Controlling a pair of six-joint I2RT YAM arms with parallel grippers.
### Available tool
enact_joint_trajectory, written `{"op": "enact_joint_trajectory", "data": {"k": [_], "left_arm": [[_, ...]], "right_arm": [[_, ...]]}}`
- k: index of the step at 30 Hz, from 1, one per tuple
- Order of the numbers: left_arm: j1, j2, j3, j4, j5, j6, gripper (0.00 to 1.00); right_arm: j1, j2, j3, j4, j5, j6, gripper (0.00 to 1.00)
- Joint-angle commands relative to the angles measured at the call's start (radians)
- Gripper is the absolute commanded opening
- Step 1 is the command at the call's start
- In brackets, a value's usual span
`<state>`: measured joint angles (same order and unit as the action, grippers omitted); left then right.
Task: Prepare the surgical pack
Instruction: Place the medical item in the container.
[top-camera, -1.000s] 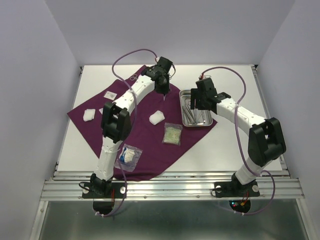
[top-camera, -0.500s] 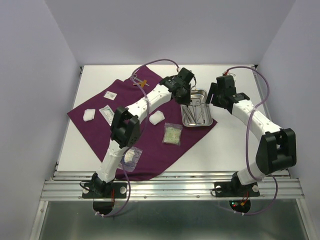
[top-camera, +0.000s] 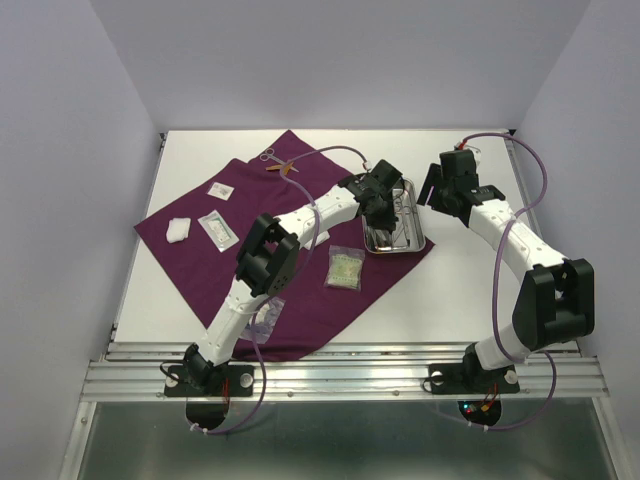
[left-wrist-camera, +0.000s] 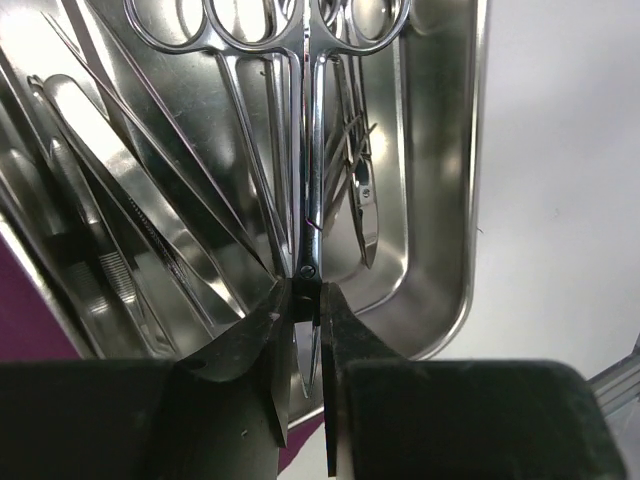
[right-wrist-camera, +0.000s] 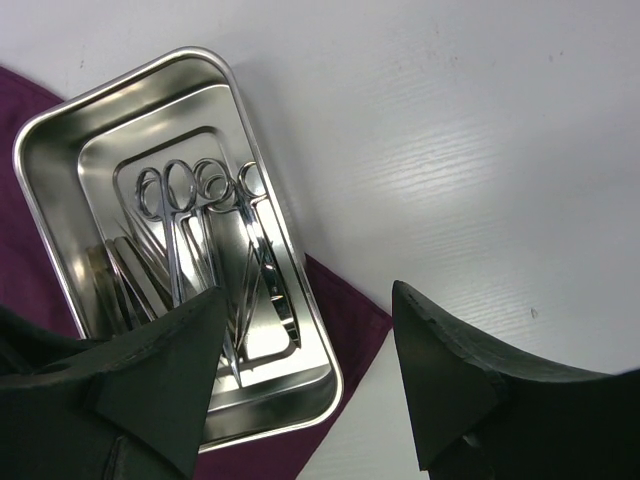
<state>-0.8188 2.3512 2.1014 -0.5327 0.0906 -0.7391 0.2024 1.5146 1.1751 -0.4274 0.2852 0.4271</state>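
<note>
Left fingers (left-wrist-camera: 245, 345) pinch the scissors (left-wrist-camera: 315, 150) at their pivot in the tray (left-wrist-camera: 470, 200), we judge for setting down; right fingers (right-wrist-camera: 445, 360) spread empty over tabletop (right-wrist-camera: 480, 150).

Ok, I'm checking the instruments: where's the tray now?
Top view, right of centre: the tray sits half on the cloth's right corner, under the left gripper pinching scissors in it; the right gripper hangs open to its right.
</note>
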Motion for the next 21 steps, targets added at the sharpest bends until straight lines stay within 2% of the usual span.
{"op": "enact_joint_trajectory", "data": {"k": [1,9,21], "left_arm": [[-0.008,-0.003,0.011,0.051,0.024,-0.034,0.00],[-0.013,0.042,0.014,0.073,0.043,-0.057,0.02],[-0.014,0.030,0.011,0.071,0.051,-0.052,0.34]], "right_arm": [[-0.004,-0.045,-0.008,0.003,0.028,0.009,0.72],[-0.004,-0.051,-0.012,0.004,0.025,0.006,0.72],[-0.004,-0.056,-0.020,0.004,0.025,0.004,0.72]]}}
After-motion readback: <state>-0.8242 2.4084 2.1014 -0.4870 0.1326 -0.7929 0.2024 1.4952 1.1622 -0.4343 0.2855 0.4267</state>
